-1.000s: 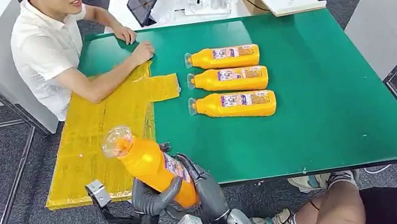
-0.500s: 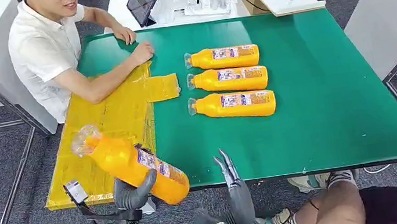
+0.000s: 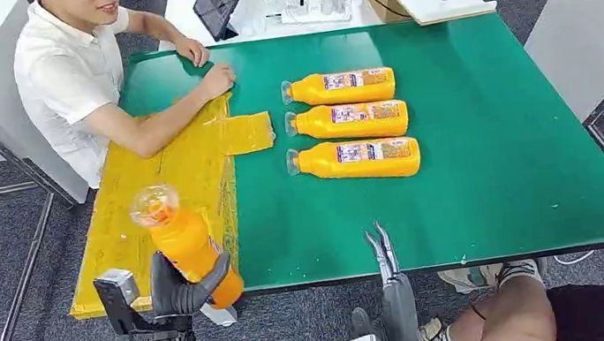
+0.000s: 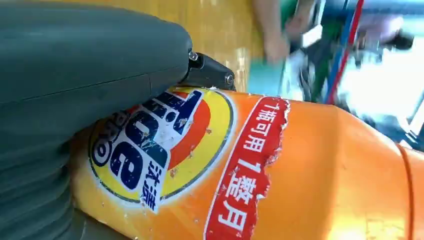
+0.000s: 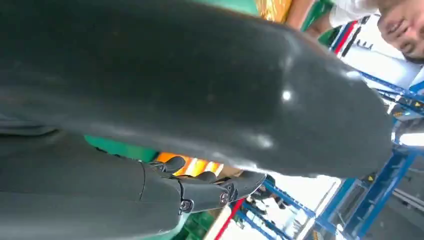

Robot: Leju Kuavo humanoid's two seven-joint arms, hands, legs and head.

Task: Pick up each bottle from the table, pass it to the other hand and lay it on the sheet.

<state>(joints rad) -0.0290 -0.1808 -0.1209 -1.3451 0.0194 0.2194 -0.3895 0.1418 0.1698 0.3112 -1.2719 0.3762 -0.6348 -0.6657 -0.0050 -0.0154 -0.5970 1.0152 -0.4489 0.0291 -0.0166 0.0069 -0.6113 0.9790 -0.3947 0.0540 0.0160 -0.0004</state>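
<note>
Tilting upright since earlier, bottle (image 3: 187,249) in left robot hand (image 3: 180,292)

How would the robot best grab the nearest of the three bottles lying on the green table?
Probably around the wide labelled body of the nearest lying bottle, coming down from above. It lies flat on its side, cap toward the yellow sheet, with a clear gap to its neighbour.

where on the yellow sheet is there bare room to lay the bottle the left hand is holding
The left hand holds the bottle upright above the yellow sheet's near edge. The sheet's middle and near stretch lie bare, bordered by the green table on the right. The far end is crowded by the person's forearm. Three bottles fill the table beyond the sheet's flap.
</note>
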